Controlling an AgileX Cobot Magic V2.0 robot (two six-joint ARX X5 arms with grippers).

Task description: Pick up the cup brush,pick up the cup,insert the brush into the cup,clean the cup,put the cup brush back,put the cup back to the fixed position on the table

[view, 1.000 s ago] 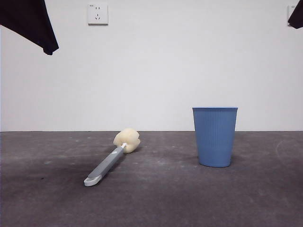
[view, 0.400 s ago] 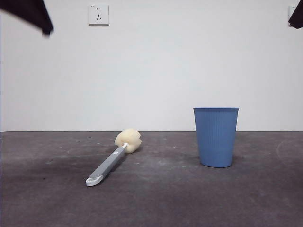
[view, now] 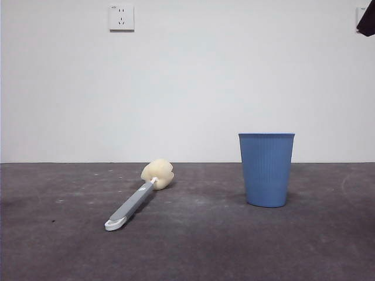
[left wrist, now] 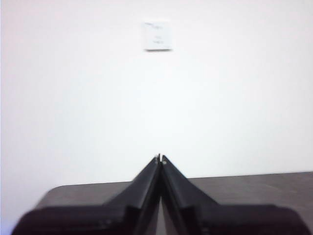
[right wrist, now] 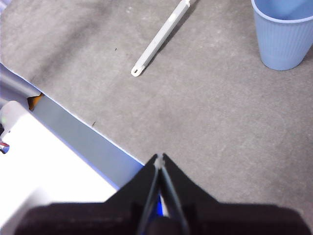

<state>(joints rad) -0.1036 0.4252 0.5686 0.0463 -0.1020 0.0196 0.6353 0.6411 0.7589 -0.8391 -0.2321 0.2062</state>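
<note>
The cup brush (view: pixel 137 197) lies flat on the table (view: pixel 193 246), left of centre, its cream sponge head (view: pixel 157 174) toward the wall and its white looped end toward me. Its handle also shows in the right wrist view (right wrist: pixel 159 39). The blue cup (view: pixel 266 169) stands upright to the right of it, and its rim shows in the right wrist view (right wrist: pixel 283 34). My left gripper (left wrist: pixel 160 157) is shut and empty, raised and facing the wall. My right gripper (right wrist: pixel 159 155) is shut and empty, high over the table's near edge; one arm shows only as a black tip (view: pixel 367 20) in the top right corner.
A white wall socket (view: pixel 121 17) is on the wall behind the table. In the right wrist view the table's edge (right wrist: pixel 83 132) runs diagonally, with white and grey equipment (right wrist: pixel 39 171) beyond it.
The dark arm at the top left corner of the front view has withdrawn upward and out of the picture. The brush and the cup have not moved.
</note>
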